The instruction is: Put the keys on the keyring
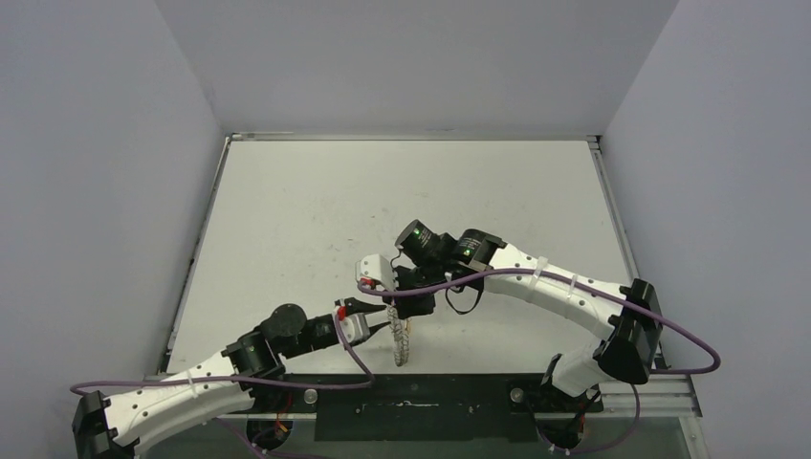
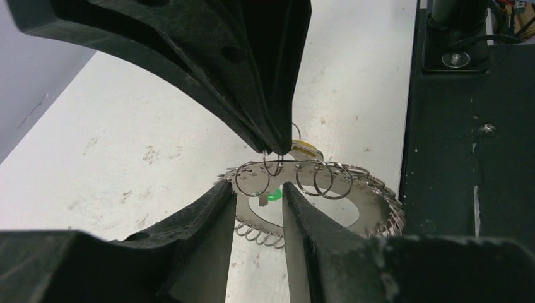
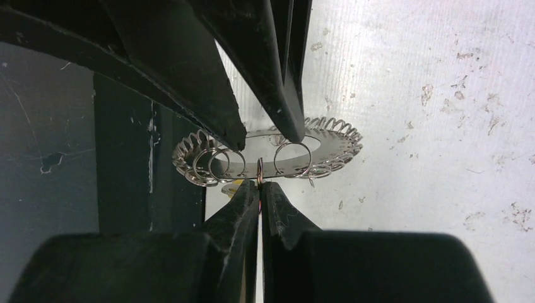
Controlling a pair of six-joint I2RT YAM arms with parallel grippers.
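The keyring (image 1: 403, 346) hangs edge-on above the table's near edge, a silver disc (image 2: 376, 205) rimmed with wire loops. My right gripper (image 3: 260, 184) is shut on one of its wire loops and comes down from above in the left wrist view (image 2: 276, 151). My left gripper (image 2: 258, 189) stands open just before the disc, fingertips apart. The green-headed key (image 2: 273, 196) shows just beyond those tips, in front of the central hole; I cannot tell which loop it hangs from. The yellow-headed key (image 2: 307, 149) peeks out behind the disc's top edge, and beside my right fingers (image 3: 235, 185).
A black mounting strip (image 1: 411, 406) runs along the near table edge, right beside the keyring (image 3: 325, 154). Purple cables (image 1: 536, 277) loop over both arms. Grey walls close the table (image 1: 402, 201) on the left, right and back.
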